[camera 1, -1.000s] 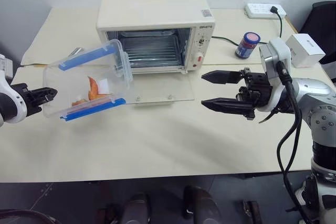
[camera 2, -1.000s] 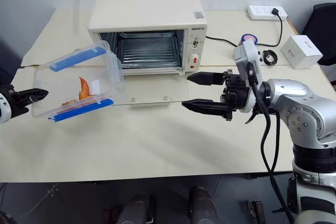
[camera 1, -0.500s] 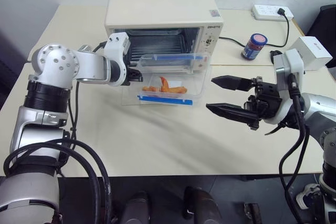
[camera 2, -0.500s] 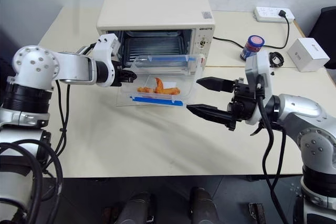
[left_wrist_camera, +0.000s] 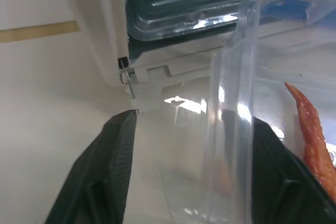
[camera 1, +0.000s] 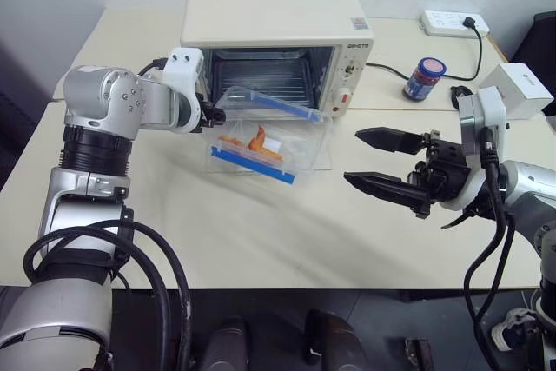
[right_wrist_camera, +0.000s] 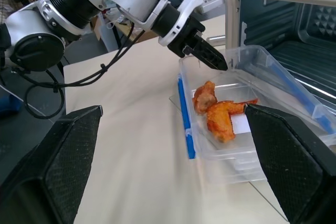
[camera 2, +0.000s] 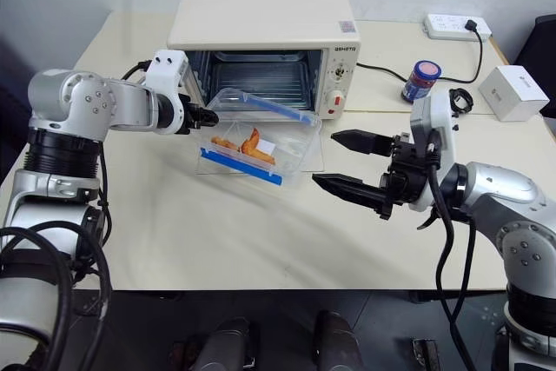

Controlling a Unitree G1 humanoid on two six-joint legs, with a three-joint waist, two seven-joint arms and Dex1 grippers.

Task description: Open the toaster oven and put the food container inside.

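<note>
1 toaster oven (camera 1: pixel 276 34), door down. 1 food container (camera 1: pixel 263 135), with 2 blue clip strips and orange food bits inside. 2 grippers: left (camera 1: pixel 215 115), right (camera 1: pixel 372 159). 1 small jar (camera 1: pixel 424 77) with blue label. 1 white box (camera 1: pixel 517 89). 1 power strip (camera 1: pixel 451 23), 1 plug in it. 1 table (camera 1: pixel 261 232).

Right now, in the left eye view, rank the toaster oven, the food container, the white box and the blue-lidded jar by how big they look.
1. toaster oven, by far the largest.
2. food container.
3. white box.
4. blue-lidded jar, the smallest.
The box and jar sit farther back on the table, so they may look somewhat smaller than they are.
</note>
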